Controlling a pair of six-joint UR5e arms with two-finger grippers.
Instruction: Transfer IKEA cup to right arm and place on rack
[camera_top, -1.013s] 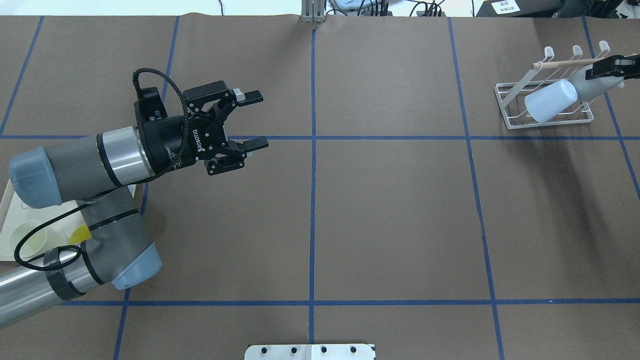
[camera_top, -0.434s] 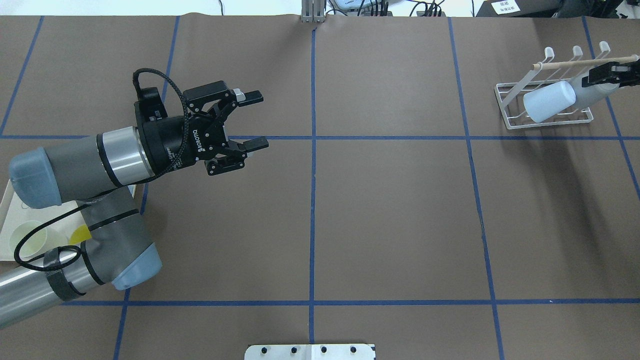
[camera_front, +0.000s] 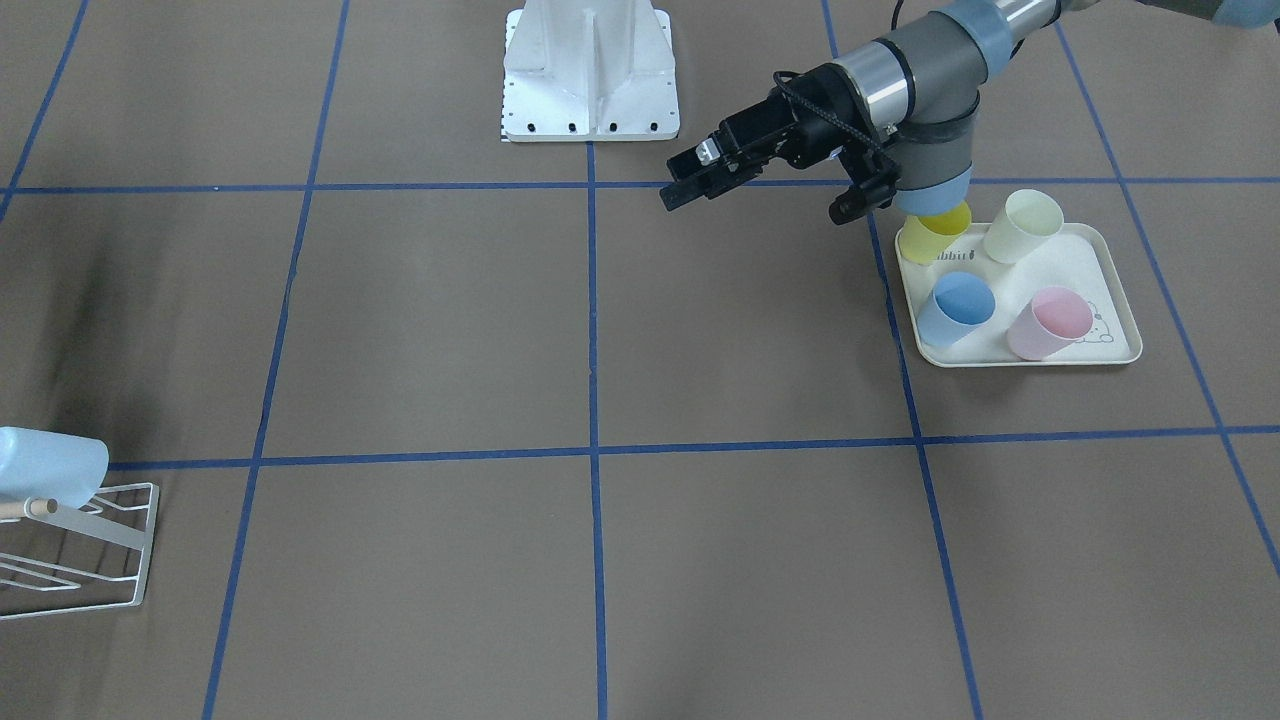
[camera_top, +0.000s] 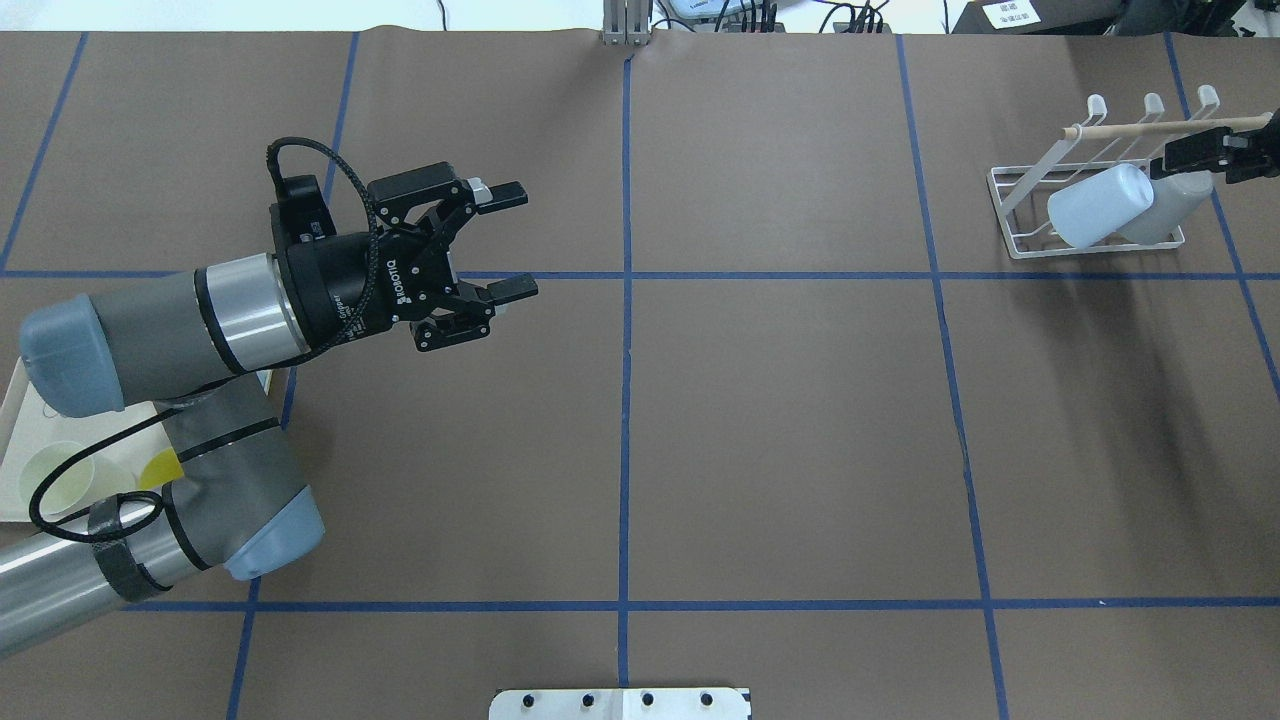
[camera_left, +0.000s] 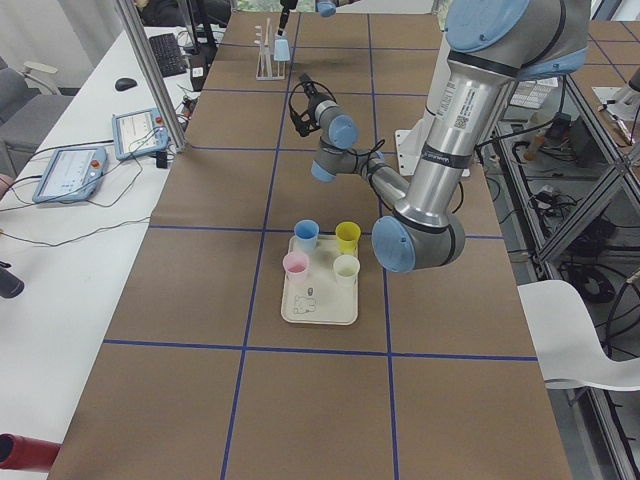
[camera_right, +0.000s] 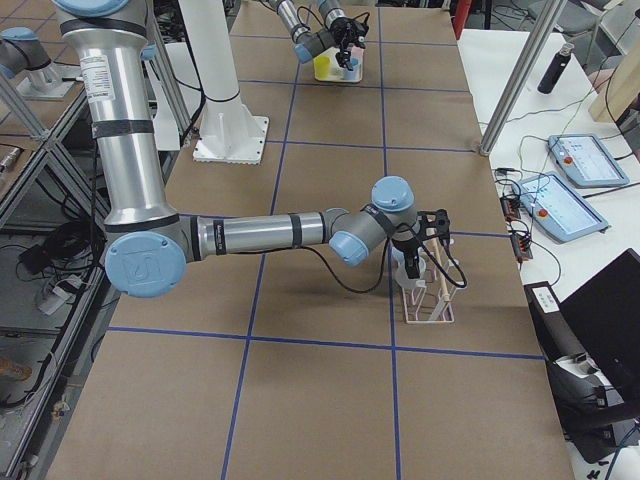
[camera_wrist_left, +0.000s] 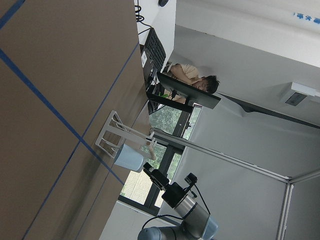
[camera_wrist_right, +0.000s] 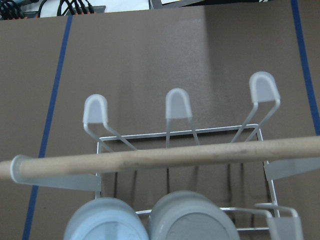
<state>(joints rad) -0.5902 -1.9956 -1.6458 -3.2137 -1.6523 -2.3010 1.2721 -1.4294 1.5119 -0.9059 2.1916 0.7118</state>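
At far right end of desk (camera_top: 780, 420), on rack (camera_top: 1008, 212): second cup (camera_top: 1163, 208) now lower than moment ago. It lies tilted in rack, just beside first pale blue cup (camera_top: 1095, 205). Right end effector (camera_top: 1195, 155) hangs close above it, near wooden peg (camera_top: 1130, 127), and has shifted only little. Its jaws wide apart. Judgement: cup probably set down, placing nearly done; only retreat remains. Left end effector (camera_top: 528, 240) wide, empty, unmoved, well apart from rack.
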